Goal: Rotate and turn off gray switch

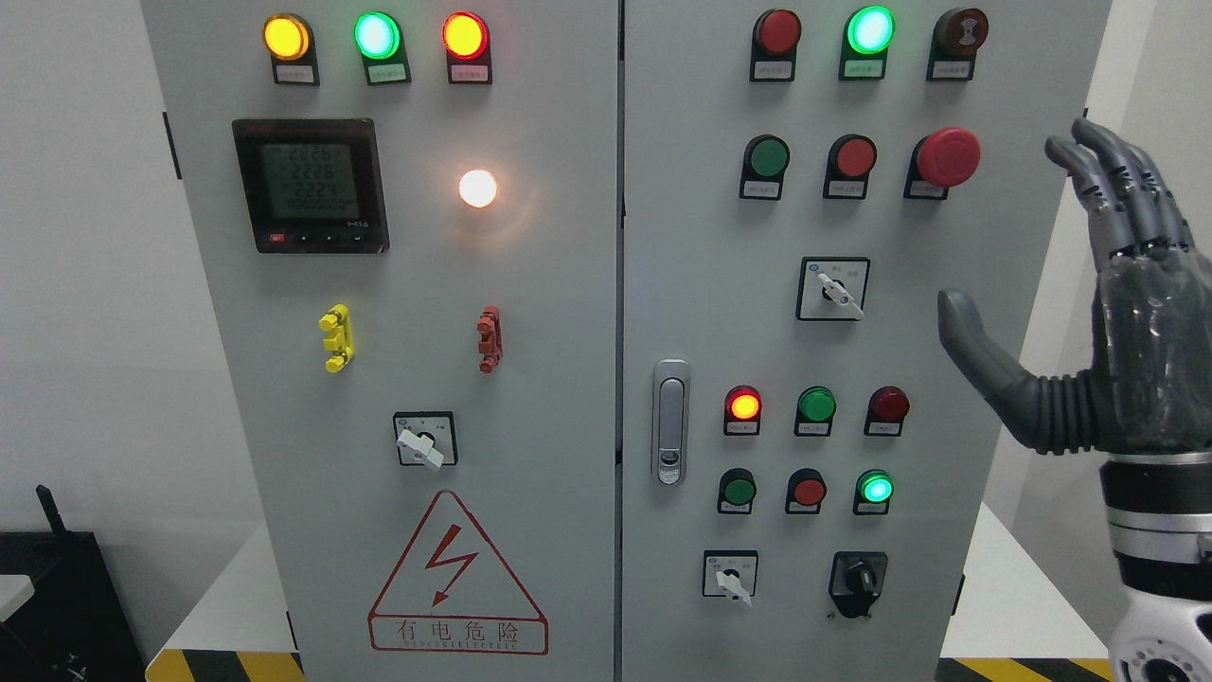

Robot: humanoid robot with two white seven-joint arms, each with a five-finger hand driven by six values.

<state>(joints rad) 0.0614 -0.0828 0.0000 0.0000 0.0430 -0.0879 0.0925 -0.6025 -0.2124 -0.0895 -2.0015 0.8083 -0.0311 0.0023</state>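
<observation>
Three grey-white rotary switches sit on the grey cabinet (568, 313). One switch (839, 292) is on the right door at mid height, its handle pointing down-right. A second switch (732, 580) is at that door's lower part, and the third switch (420, 443) is on the left door. My right hand (1032, 237) is raised beside the cabinet's right edge, with its fingers (1117, 180) extended upward and the thumb (985, 355) spread toward the panel. It holds nothing and is apart from every switch. The mid-height switch is the nearest, to its left.
A black selector knob (858, 580) sits beside the lower right switch. A red mushroom button (947, 156), lit and unlit lamps, push buttons, a door handle (670, 421), a digital meter (311, 185) and yellow and red clips fill the panel.
</observation>
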